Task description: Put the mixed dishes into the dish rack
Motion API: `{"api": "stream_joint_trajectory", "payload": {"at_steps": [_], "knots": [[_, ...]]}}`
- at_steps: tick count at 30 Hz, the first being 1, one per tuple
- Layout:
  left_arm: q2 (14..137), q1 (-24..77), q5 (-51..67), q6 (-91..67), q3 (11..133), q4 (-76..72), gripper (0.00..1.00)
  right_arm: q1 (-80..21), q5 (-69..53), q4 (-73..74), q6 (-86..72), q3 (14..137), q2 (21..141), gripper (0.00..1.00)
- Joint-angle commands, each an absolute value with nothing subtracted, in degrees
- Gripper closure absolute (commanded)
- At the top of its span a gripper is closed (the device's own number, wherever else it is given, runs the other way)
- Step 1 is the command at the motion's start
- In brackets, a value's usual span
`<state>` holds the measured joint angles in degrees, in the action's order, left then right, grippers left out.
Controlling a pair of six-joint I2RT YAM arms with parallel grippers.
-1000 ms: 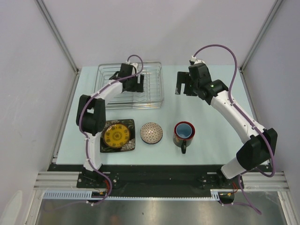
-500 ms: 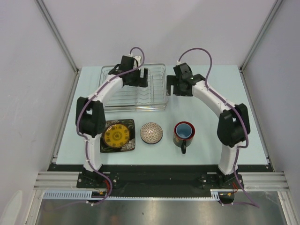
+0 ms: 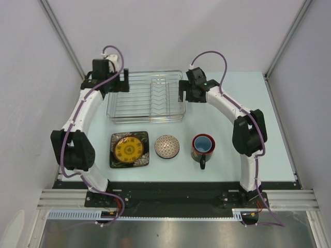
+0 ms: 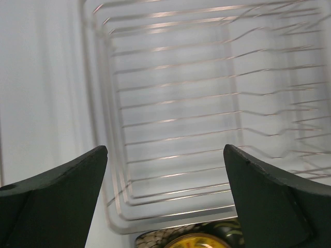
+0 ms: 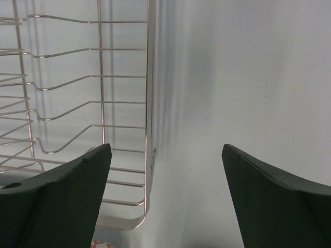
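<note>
The dish rack [image 3: 146,120], a silver wire basket, stands at the back of the table with nothing in it. My left gripper [image 3: 115,85] hovers open above its far left corner; the left wrist view shows the rack [image 4: 207,103] below the open left gripper [image 4: 165,196]. My right gripper [image 3: 192,97] is open over the rack's right edge [image 5: 150,103]. In front of the rack lie a yellow round plate [image 3: 129,149] resting on a square black plate [image 3: 115,161], a brown-speckled bowl [image 3: 167,146] and a red-rimmed mug [image 3: 202,146] with a blue inside.
Grey walls and metal frame posts close in the table on three sides. The dishes sit in a row between the rack and the arm bases. Purple cables loop above both wrists.
My left arm has swung from over the rack's middle to its far left corner. My right arm has moved left to the rack's right edge.
</note>
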<state>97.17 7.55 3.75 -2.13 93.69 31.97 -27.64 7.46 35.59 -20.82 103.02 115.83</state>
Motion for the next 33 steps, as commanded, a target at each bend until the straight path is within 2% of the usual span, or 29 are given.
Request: {"api": "stream_joint_trajectory", "payload": {"at_steps": [1, 5, 10, 15, 22, 33], "knots": [[95.63, 1.5, -0.52, 1.93, 85.89, 31.82, 0.0, -27.86, 8.0, 33.75, -20.57, 105.2, 119.61, 0.07], [94.04, 0.88, -5.0, 4.91, 77.72, 27.35, 0.0, -27.69, 8.17, 33.31, -21.0, 105.47, 121.28, 0.08], [93.86, 0.79, -10.81, 4.66, 73.13, 22.07, 0.01, -27.07, 8.79, 33.75, -21.62, 104.85, 121.82, 0.13], [97.11, 0.79, -11.16, 4.66, 73.39, 21.53, 0.02, -25.49, 10.63, 35.33, -23.02, 101.79, 119.1, 0.17], [100.37, 1.05, -8.0, 4.57, 74.36, 22.24, 0.04, -21.8, 10.55, 33.31, -25.84, 88.87, 109.87, 0.18], [100.02, 5.62, -4.13, 4.57, 68.73, 21.36, 0.06, -20.57, 12.39, 34.63, -26.1, 85.78, 105.38, 0.17]]}}
